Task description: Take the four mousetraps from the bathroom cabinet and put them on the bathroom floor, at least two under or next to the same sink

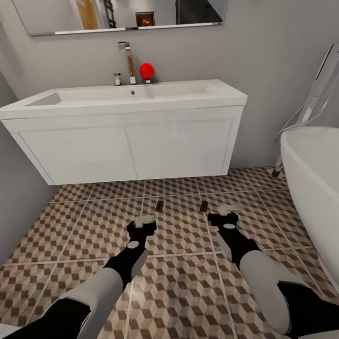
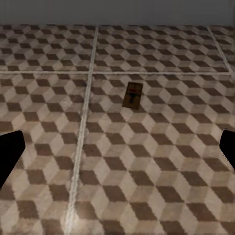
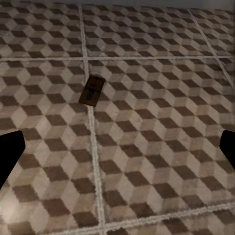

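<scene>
1. The floor (image 1: 83,230) spreads below the white sink (image 1: 120,100), with a tub (image 1: 320,180) at right.
2. Both grippers, left (image 1: 141,222) and right (image 1: 223,216), hover spread and empty.
3. Two mousetraps (image 1: 159,205) (image 1: 204,205) lie just beyond them, in front of the sink.

The bathroom floor (image 1: 93,229) is showing matt tiles in a brown-and-beige cube pattern, with pale, slightly rough-looking grout lines. Two mousetraps (image 1: 159,205) (image 1: 204,206) are lying on it, looking like matt brown wood with dark metal parts (image 2: 132,95) (image 3: 92,90). The sink unit (image 1: 127,142) is appearing as smooth white, faintly glossy panels. The tap (image 1: 128,61) is gleaming like polished metal. The bathtub (image 1: 321,190) is looking smooth, glossy and white. The wall (image 1: 263,58) is showing flat matt grey.
</scene>
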Robot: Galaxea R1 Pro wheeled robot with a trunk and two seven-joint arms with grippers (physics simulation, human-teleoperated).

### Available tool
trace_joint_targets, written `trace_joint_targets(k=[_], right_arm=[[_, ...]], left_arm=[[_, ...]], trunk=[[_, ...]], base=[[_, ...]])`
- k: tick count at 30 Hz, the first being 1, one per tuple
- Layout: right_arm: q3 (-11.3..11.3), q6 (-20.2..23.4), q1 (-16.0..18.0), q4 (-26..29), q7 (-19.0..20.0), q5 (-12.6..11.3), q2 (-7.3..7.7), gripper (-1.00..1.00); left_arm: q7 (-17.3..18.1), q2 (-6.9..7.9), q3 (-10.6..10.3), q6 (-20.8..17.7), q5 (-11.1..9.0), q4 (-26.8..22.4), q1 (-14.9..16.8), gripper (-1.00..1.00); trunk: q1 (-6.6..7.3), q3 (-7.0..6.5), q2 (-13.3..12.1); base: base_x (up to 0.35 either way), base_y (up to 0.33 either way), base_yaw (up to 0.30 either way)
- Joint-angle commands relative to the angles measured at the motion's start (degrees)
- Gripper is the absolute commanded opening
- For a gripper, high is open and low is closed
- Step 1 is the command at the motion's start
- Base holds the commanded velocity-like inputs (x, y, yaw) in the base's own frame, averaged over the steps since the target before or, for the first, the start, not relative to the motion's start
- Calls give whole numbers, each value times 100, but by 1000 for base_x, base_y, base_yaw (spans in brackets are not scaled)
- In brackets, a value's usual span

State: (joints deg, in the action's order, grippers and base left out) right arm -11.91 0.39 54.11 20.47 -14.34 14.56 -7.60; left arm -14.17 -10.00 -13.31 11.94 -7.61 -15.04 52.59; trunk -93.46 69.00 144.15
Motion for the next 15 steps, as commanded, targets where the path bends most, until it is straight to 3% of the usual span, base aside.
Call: trace_joint_targets(k=[1,7,15], right_arm=[[-38,3,3,1,-6,56,-5,100],[-39,-2,3,1,-7,58,-5,100],[-36,10,3,-106,-6,56,-5,100]], left_arm=[[-34,0,-49,28,-60,10,5,100],[-40,0,-47,20,-73,14,5,100],[-45,0,-47,-2,-92,174,0,100]], trunk=[[3,-18,0],[19,-151,-8],[19,-151,-8]], base=[[0,0,0],[0,0,0],[0,0,0]])
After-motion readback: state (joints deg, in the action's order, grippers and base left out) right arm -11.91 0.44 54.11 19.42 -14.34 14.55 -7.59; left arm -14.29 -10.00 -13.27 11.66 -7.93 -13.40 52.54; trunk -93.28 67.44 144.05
